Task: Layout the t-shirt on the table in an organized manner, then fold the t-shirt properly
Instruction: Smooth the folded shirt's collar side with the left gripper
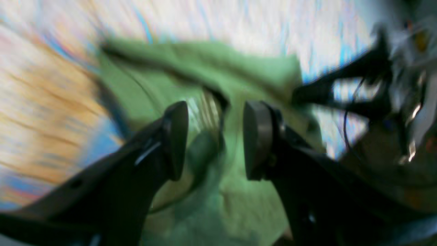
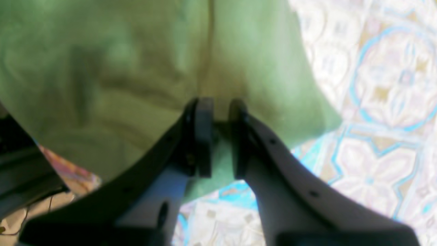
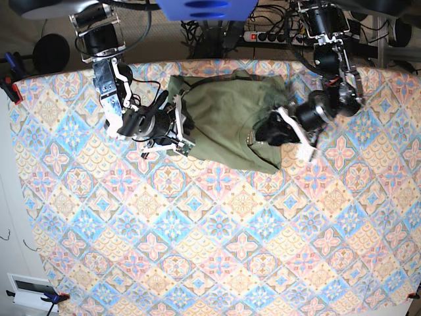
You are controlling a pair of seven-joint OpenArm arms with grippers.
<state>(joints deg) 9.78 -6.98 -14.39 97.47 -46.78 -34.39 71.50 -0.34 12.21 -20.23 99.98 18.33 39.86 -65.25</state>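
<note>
At the far edge of the counter (image 3: 217,263), the t-shirt (image 3: 227,122) is lain rumpled; its hem is pinched in the right hand (image 2: 220,136), presumably for spreading; the left hand (image 1: 215,140) is held part open above the collar.

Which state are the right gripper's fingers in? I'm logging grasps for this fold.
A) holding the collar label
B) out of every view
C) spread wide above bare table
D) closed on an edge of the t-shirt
D: in the right wrist view the right gripper has its fingers nearly together with an edge of the olive-green t-shirt pinched between them.
</note>
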